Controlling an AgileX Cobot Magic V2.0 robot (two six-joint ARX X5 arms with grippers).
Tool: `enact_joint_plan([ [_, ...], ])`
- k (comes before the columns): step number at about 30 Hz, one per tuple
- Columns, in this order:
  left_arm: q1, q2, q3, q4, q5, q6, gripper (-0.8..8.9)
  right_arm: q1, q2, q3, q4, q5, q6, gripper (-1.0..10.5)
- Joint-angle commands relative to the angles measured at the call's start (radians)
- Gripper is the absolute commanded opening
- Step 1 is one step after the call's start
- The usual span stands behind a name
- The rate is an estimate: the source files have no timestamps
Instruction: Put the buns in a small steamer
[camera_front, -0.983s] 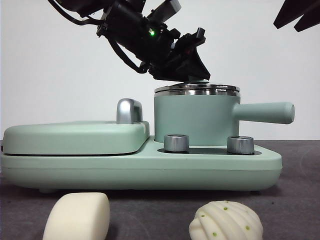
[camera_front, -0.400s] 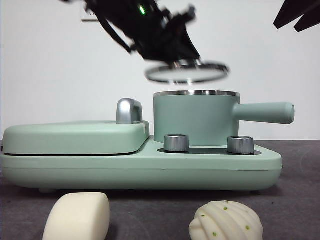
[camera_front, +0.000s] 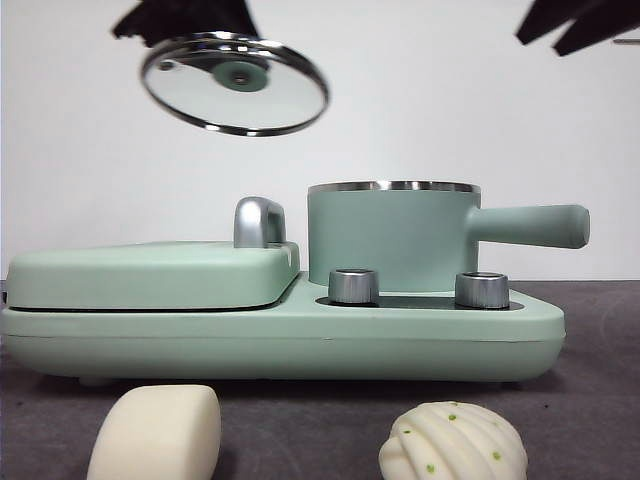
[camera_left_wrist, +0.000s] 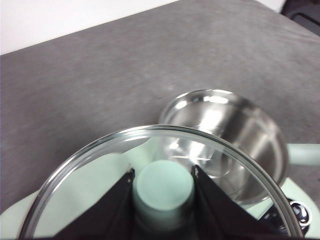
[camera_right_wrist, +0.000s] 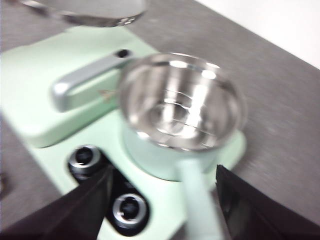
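Two buns wait untouched on the dark surface (camera_front: 590, 400) at the near edge of the front view: a smooth cream bun (camera_front: 155, 435) on the left and a ridged bun with green specks (camera_front: 452, 443) on the right, well apart from each other.

Behind them stands the mint-green cooker base (camera_front: 280, 335), with the small steamer (camera_front: 390, 238) seated on its right half and a flat hinged plate (camera_front: 150, 272) on its left.

One second ago the glass lid (camera_front: 234, 82) sat on the steamer. Half a second ago it hung just above the rim. Now it is carried high and off to the left, tilted, above the hinged plate. The left end effector (camera_left_wrist: 163, 197) is clenched on the lid's green knob (camera_left_wrist: 163, 186), as the left wrist view shows plainly.

The steamer's mouth is therefore uncovered, and both wrist views show its shiny steel inside with no bun in it.

The right end effector (camera_right_wrist: 162, 200) hangs above the steamer with its jaws spread wide and nothing between them.

Judging by this, the pot is ready to receive the buns, though the lid probably needs setting down somewhere first, and neither bun has been picked up yet.
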Motion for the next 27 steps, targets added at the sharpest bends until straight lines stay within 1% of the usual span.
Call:
enact_joint_plan([
  [1,0.014,-0.044,-0.018,0.01,0.005,-0.007,0.11,0.082,0.037,0.021,0.001,0.011,-0.015,3.3],
  [6,0.055,-0.132,-0.088,-0.015,0.002,-0.007,0.11,0.24,0.121,0.021,0.002,0.011,-0.016,3.3],
  [10,0.085,-0.196,-0.109,-0.036,-0.033,0.004,0.11,0.363,0.206,0.021,0.008,0.009,-0.016,3.4],
  [13,0.108,-0.23,-0.109,-0.044,-0.035,0.018,0.11,0.437,0.268,0.021,0.029,0.007,-0.015,3.8],
  [16,0.13,-0.252,-0.109,-0.044,-0.035,0.018,0.1,0.503,0.335,0.021,0.081,0.007,-0.015,3.9],
  [21,0.15,-0.259,-0.109,-0.043,-0.035,0.018,0.1,0.575,0.435,0.021,0.17,0.006,-0.014,3.9],
  [27,0.153,-0.259,-0.109,-0.035,-0.035,0.018,0.1,0.632,0.563,0.021,0.226,0.0,-0.01,4.1],
])
